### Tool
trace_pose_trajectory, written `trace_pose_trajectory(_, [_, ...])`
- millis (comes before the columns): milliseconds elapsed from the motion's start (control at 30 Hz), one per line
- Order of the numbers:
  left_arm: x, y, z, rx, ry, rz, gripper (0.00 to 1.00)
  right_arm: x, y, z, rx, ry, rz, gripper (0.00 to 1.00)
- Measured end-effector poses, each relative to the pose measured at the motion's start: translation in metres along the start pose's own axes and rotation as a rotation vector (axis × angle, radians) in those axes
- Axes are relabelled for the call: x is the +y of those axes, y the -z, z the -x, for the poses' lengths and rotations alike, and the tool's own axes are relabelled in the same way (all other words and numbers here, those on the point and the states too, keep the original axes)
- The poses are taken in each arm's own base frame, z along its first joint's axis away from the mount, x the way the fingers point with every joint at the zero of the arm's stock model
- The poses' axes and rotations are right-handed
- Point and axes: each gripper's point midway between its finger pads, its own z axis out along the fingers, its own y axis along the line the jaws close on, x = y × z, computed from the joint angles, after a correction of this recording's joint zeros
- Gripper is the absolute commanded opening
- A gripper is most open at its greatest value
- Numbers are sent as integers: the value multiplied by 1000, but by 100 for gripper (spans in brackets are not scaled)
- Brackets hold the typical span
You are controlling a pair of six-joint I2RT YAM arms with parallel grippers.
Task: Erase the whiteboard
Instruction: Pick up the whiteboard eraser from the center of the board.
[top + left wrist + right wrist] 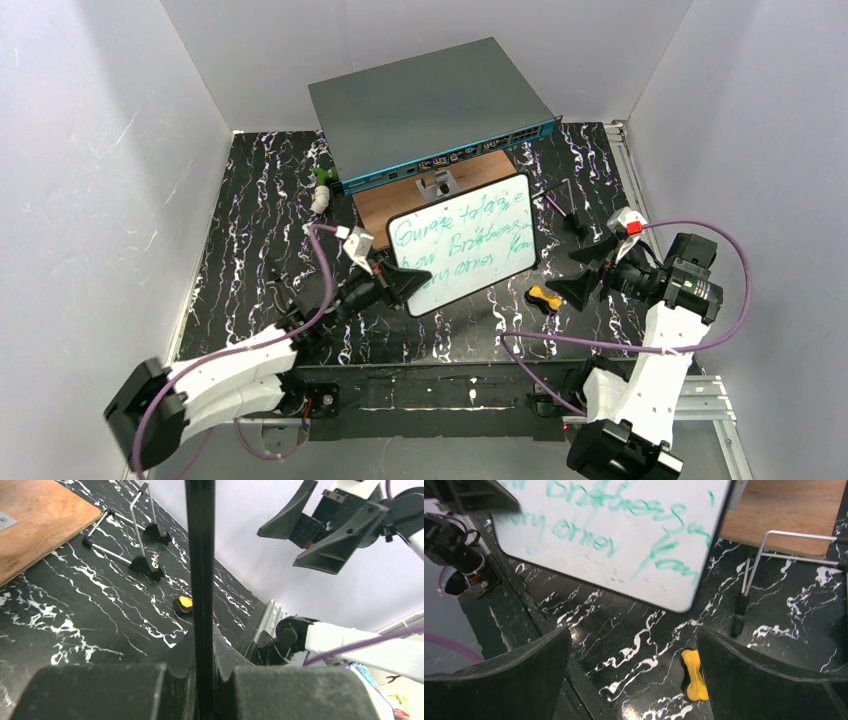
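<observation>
My left end effector [403,287] is pinched on the lower-left edge of the whiteboard [462,240] — holding it tilted up off the surface [260,210] in front of the grey box [430,100], green writing facing the other arm so it can be wiped. Right end effector [588,283] is spread wide, empty, near a small yellow piece [543,297] — maybe the eraser, can't tell.

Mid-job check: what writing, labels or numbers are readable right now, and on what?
"other" or "orner", uncertain: green handwriting, bottom line of the whiteboard.
"Brightness", perhaps: middle line of the same board.
Top line: too scrawled to read.
Teal front of the grey box: markings too small to read.
No other readable text.
</observation>
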Motion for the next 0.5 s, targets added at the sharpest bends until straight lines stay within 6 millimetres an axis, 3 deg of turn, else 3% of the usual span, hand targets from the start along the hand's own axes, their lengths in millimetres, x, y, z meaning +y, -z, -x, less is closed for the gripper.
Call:
trace_pose_trajectory(133, [-11, 34, 13, -38, -34, -11, 0, 11, 3, -11, 40, 30, -13, 100])
trace_pose_trajectory(267, [-10, 60, 12, -63, -53, 2, 0, 18, 5, -24, 65, 87, -20, 100])
trace_pose_trajectory(400, [6, 74, -8, -32, -49, 46, 0, 13, 6, -36, 104, 82, -36, 100])
trace_pose_trajectory(500, [24, 80, -30, 17, -43, 96, 0, 3, 6, -46, 157, 63, -43, 94])
